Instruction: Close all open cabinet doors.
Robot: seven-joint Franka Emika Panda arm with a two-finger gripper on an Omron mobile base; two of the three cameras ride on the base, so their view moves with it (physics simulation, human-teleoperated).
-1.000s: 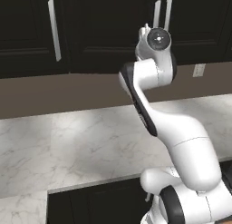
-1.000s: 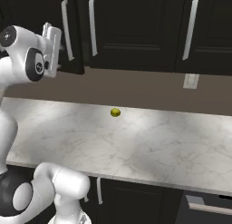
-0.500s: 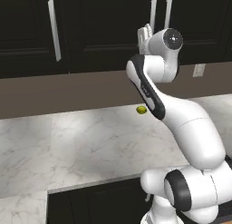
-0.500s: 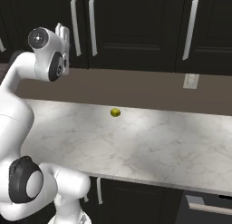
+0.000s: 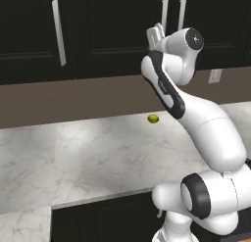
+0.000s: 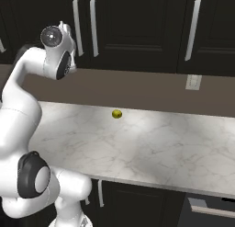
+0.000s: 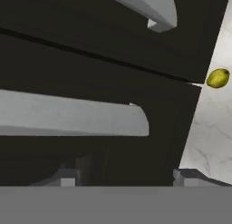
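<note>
Doors (image 5: 112, 35): nearly black, panelled, in a row above the counter; they fill the top of both base views and, in those views, all appear to lie flush in one plane.
Handles (image 5: 59, 32): slim silver bars, upright; one alone at the left of the left base view, a pair side by side behind the gripper.
Gripper (image 5: 156, 38): raised high, right at the paired handles; whether it touches them I cannot tell.
Hand view: two handles (image 7: 77, 121) run across as broad grey bars, very close to the camera, with the dark seam between two doors lying between them.
Jaws: tips barely peek above the bottom edge, set well apart; nothing is seen between them, but open or gripping cannot be told.
Counter (image 6: 151, 148): white marble, below the doors.
Lime (image 6: 117, 114): small, yellow-green, alone on the counter near the brown back wall.
Outlet (image 6: 193, 82): white, on the back wall to the right.
</note>
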